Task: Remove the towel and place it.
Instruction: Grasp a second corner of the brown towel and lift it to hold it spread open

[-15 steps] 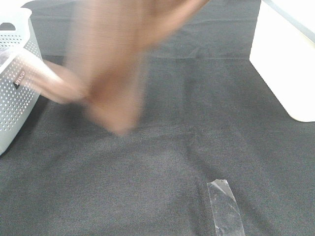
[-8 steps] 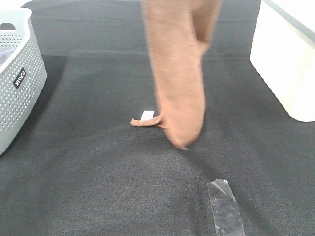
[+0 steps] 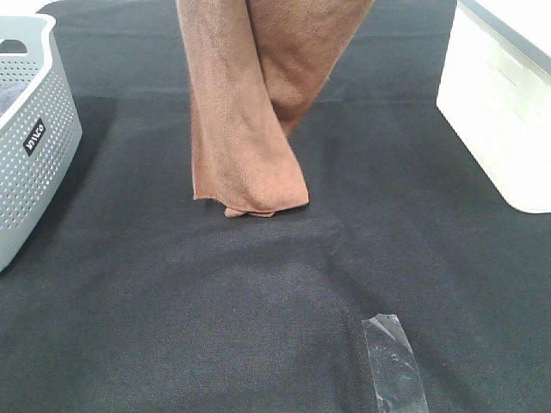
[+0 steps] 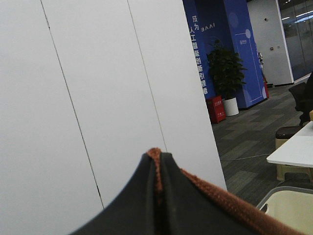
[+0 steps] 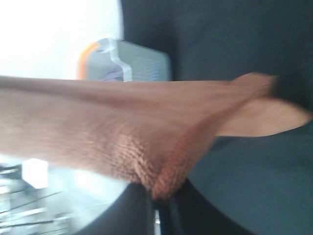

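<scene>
The reddish-brown towel [image 3: 250, 112] hangs down from above the exterior high view's top edge, folded lengthwise, its lower end just touching the black table cloth [image 3: 258, 310] at mid-table. Neither gripper shows in that view. In the left wrist view my left gripper [image 4: 157, 169] is shut on the towel's hemmed edge [image 4: 220, 198], raised high and facing the room. In the right wrist view my right gripper [image 5: 157, 205] is shut on a fold of the towel [image 5: 98, 132], with the table cloth below. The white tag is hidden.
A grey perforated basket [image 3: 30, 146] stands at the left edge; it also shows in the right wrist view [image 5: 132, 61]. A white box [image 3: 499, 112] stands at the right. A strip of clear tape [image 3: 394, 361] lies on the cloth at the front.
The towel has swung from a blurred sweep near the basket to hang over mid-table. Its lower end shifted left and settled on the cloth; the white tag no longer shows.
</scene>
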Robot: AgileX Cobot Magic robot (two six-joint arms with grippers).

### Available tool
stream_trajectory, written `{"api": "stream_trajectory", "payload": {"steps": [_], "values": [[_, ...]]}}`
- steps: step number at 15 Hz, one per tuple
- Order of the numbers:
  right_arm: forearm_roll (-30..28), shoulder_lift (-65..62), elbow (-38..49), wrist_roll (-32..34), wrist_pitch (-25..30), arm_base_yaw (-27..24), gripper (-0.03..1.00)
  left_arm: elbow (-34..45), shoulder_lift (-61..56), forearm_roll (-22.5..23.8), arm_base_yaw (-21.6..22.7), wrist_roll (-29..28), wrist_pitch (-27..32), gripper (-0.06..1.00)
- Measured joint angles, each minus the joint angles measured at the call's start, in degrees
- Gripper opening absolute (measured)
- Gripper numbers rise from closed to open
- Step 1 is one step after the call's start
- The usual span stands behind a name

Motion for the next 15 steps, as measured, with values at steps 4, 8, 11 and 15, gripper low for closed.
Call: {"api": "stream_trajectory", "payload": {"steps": [4, 8, 11, 15], "values": [[26.70, 0.00, -0.11, -0.63, 0.11, 0.00, 0.00, 0.00, 0.00, -0.40, 0.00, 2.01, 0.57, 0.00], [29.45, 0.00, -0.17, -4.81, 0.11, 0.00, 0.00, 0.00, 0.00, -0.40, 0.00, 3.15, 0.57, 0.00], [29.51, 0.00, -0.17, -4.87, 0.11, 0.00, 0.00, 0.00, 0.00, -0.40, 0.00, 3.27, 0.57, 0.00], [29.51, 0.00, -0.17, -4.87, 0.11, 0.00, 0.00, 0.00, 0.00, -0.40, 0.00, 3.32, 0.57, 0.00]]}}
